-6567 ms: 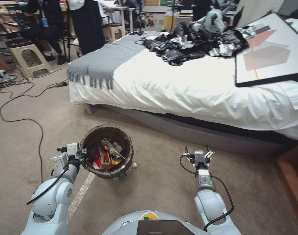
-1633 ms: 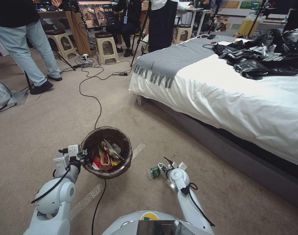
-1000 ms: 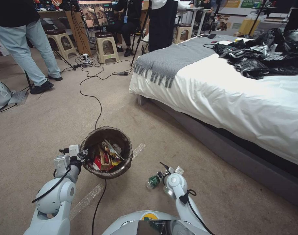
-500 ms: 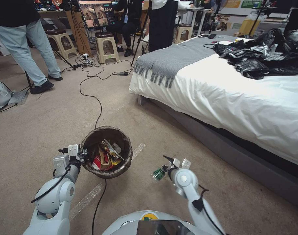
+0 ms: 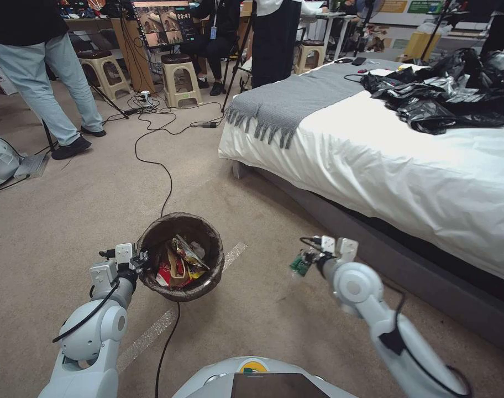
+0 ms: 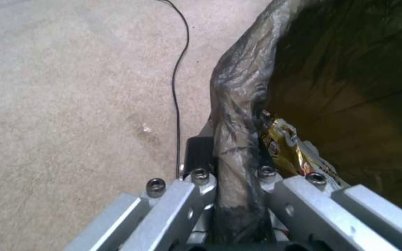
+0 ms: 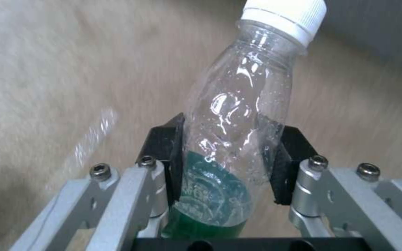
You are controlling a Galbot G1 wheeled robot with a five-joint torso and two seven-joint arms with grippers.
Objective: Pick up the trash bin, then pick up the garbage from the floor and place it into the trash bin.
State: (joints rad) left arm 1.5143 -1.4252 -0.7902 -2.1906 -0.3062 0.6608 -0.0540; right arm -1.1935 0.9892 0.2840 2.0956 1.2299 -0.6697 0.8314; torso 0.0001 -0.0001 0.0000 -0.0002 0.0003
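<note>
Your left gripper (image 5: 138,260) clamps the trash bin (image 5: 181,255) rim at lower left, right gripper (image 5: 310,258) squeezes the bottle (image 5: 300,264) mid-frame: carry it over the bin's mouth.

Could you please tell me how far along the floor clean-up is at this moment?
Done: the left gripper holds the round bag-lined trash bin by its rim, off the carpet, with wrappers and a red cup inside. In hand: the right gripper clamps a clear green-labelled plastic bottle, held in the air beside the bin. Left: dropping it in.

Bag-lined trash bin (image 5: 181,257) holding wrappers and cups, clear green-labelled bottle (image 7: 231,139) lifted beside it
</note>
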